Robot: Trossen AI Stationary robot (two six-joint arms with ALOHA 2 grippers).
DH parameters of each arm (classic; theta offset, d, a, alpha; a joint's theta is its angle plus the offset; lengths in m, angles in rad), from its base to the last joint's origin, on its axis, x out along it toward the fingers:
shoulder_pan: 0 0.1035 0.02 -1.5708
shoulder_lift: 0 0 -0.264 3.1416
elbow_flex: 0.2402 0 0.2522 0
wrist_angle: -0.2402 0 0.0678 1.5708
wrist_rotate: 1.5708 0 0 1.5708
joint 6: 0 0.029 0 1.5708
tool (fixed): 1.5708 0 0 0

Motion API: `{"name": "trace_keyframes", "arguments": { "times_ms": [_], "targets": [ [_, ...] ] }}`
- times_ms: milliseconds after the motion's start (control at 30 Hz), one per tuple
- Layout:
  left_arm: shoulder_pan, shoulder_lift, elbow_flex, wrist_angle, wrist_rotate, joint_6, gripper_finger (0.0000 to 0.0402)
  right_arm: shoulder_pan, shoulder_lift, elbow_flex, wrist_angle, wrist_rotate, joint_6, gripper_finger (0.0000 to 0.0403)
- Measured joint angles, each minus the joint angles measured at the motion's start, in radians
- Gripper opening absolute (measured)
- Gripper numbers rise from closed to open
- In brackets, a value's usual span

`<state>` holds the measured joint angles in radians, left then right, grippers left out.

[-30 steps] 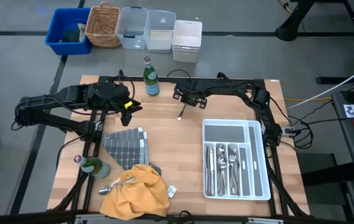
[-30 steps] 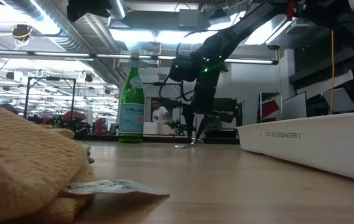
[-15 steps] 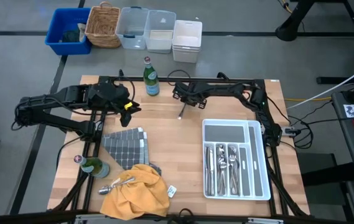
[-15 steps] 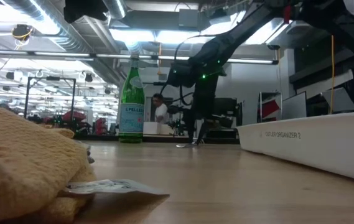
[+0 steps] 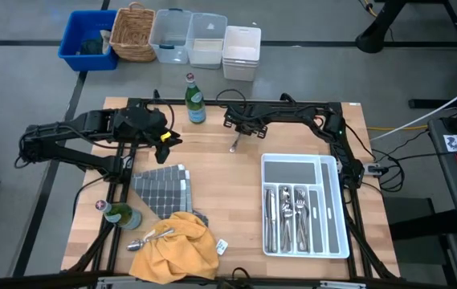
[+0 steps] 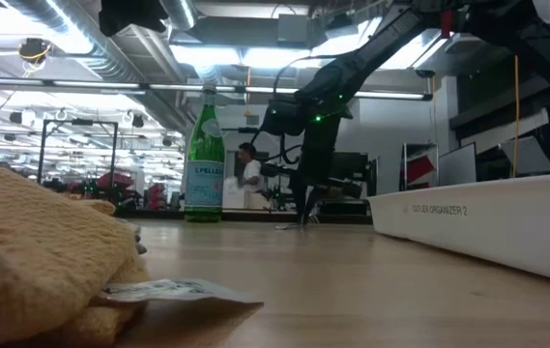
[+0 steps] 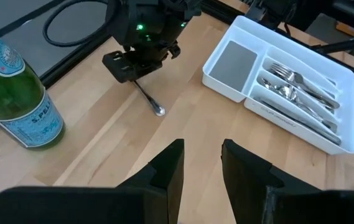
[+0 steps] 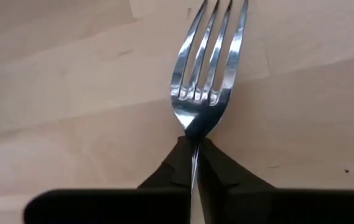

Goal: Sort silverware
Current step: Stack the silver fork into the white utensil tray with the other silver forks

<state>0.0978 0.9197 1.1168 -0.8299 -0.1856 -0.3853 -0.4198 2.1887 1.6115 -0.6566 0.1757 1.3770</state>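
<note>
Right claw (image 5: 242, 132) has clamped down since a second ago; fingers were apart then, now pinched on the neck of a slim shiny metal fork (image 8: 206, 74). Tines point away from the claw, over pale wooden bench (image 5: 228, 181) at its far middle; handle runs up through the claw.

Just beside, toward the left arm: tall green glass bottle with blue label (image 5: 194, 100), upright.

Left claw (image 7: 198, 171) hovers near the far left of the bench, fingers parted, holding nothing.

White divided plastic tray (image 5: 334, 209) lies at the right side, well apart from the fork; more silverware (image 5: 288, 213) lies in its long slots.

Near edge: crumpled yellow cloth (image 5: 176, 245), grey checked mat (image 5: 162, 189), second green bottle (image 5: 122, 215).
</note>
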Motion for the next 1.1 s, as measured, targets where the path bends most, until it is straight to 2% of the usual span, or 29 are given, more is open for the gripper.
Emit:
{"name": "trace_keyframes", "arguments": {
  "times_ms": [200,333,500,667,900,1000,1100],
  "targets": [
    [0.000,0.000,0.000,0.000,0.024,-0.027,0.0095,0.000,-0.003,0.002,-0.060,-0.059,-0.086,0.0027],
    [0.000,0.000,0.000,-0.001,0.030,-0.038,0.0095,0.008,-0.008,-0.005,-0.135,-0.125,-0.169,0.0015],
    [0.000,-0.001,0.000,-0.001,0.030,-0.042,0.0095,0.038,-0.007,-0.014,-0.184,-0.089,-0.256,0.0012],
    [0.000,-0.001,0.000,-0.002,0.031,-0.056,0.0095,0.069,-0.004,-0.017,-0.171,-0.007,-0.284,0.0049],
    [0.000,-0.001,0.000,-0.002,0.031,-0.059,0.0095,0.074,-0.002,-0.018,-0.160,0.006,-0.286,0.0088],
    [0.000,-0.001,0.000,-0.002,0.031,-0.060,0.0095,0.074,-0.002,-0.018,-0.159,0.002,-0.286,0.0087],
    [0.000,-0.001,0.000,-0.002,0.031,-0.061,0.0095,0.073,-0.002,-0.018,-0.157,-0.001,-0.286,0.0062]
  ]
}}
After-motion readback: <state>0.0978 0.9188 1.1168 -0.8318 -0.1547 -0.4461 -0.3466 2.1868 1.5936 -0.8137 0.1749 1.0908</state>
